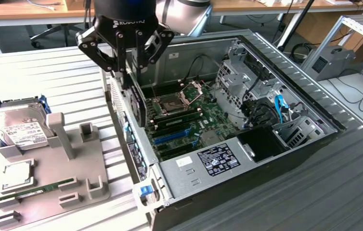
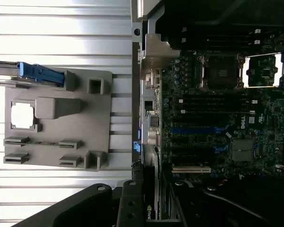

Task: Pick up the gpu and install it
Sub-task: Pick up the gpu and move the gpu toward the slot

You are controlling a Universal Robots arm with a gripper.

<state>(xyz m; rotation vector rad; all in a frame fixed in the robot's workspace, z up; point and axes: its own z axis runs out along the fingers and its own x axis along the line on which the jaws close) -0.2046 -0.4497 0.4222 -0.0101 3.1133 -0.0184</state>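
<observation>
Open black computer tower sits closest. Upper left, arm points straight down, jaws clamped on the thin black gpu card, edge-on above the green motherboard; wrist view crops most of it.

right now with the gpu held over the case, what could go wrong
1. The gpu hangs on edge from the gripper, close beside the case's rear wall. Its end could catch that wall on the way down.
2. The blue slot is narrow. If the card comes down off line, its edge might press on the motherboard instead.
</observation>
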